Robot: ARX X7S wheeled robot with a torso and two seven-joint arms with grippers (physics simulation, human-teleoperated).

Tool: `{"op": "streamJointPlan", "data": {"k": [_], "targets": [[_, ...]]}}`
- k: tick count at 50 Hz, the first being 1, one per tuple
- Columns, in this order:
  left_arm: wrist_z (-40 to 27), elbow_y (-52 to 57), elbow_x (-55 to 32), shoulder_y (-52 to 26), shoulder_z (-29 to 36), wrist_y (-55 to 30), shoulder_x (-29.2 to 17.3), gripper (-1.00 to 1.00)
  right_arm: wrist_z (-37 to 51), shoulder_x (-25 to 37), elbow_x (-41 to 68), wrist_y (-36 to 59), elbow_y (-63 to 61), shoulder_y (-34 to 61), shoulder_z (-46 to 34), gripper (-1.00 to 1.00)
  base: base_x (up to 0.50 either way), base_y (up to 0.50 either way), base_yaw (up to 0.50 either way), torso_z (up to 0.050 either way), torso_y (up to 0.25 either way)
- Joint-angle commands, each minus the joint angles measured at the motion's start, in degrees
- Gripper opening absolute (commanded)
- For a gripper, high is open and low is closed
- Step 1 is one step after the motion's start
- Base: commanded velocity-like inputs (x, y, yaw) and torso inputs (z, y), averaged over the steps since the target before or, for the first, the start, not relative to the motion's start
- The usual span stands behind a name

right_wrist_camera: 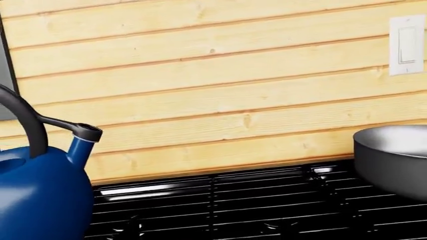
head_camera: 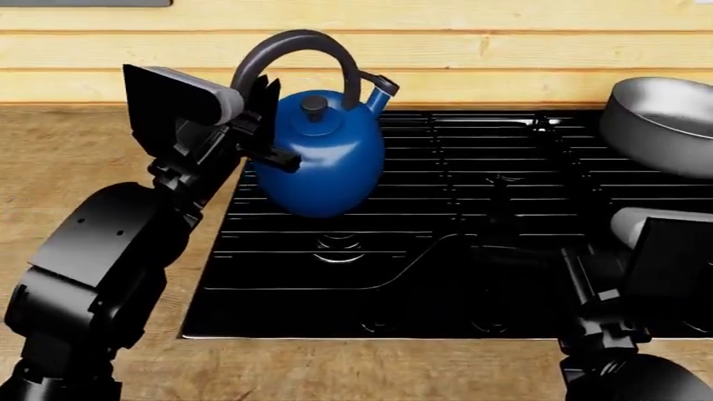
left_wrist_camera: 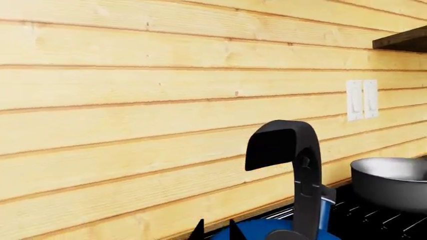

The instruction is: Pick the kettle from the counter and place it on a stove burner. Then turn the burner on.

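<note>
Up close, the left wrist view shows the kettle's (left_wrist_camera: pixel 283 230) dark arched handle rising in front of a pale plank wall (left_wrist_camera: pixel 133 115), with a white switch plate (left_wrist_camera: pixel 362 99) on it and a grey pot (left_wrist_camera: pixel 392 181) off to one side; two dark fingertips (left_wrist_camera: pixel 197 231) peek in at the edge, so the jaws cannot be judged from here.

From the head view, the left gripper (head_camera: pixel 267 125) is clamped on the kettle's handle at its left foot, and the blue kettle (head_camera: pixel 321 154) sits over the rear-left part of the black cooktop (head_camera: pixel 446 251) (whether it rests on the grate or hangs just above it cannot be told). A burner (head_camera: pixel 337 247) lies just in front of it. The wooden counter (head_camera: pixel 67 167) surrounds the cooktop. The right arm (head_camera: pixel 635 292) is at the front right corner, its jaws hidden.

The right wrist view catches the kettle's spout against the wall, the grate bars and the pot; that gripper's jaws cannot be seen.
</note>
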Motion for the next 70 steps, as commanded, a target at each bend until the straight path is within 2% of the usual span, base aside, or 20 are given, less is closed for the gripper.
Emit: {"op": "streamJointPlan", "data": {"k": [1,15,37,70], "targets": [[3.11,-4.92,-0.52,-0.66,-0.6,5.44,3.63,-1.0,-0.79,-0.5,-1.5,-1.62,1.58,-0.72,-1.01,1.0,0.0,0.0,0.0,0.0,0.0],[5.69,-11.69,0.48,-2.23,1.06,8.11,5.88,-1.0,-1.26,-0.51,-2.34,-2.37,2.89,-0.68,-1.91,1.0,0.0,0.0,0.0,0.001,0.001],[4.62,-10.53,0.89,-1.69,3.3,4.65,4.47,-1.0,-2.6,-1.27,-3.92,-3.92,6.58,0.21,-3.85,1.0,0.0,0.0,0.0,0.0,0.001],[6.06,-19.84,1.94,-2.19,3.29,9.66,6.24,-1.0,-3.48,-1.38,-5.1,-5.75,9.41,-0.09,-4.97,1.0,0.0,0.0,0.0,0.0,0.001]]}}
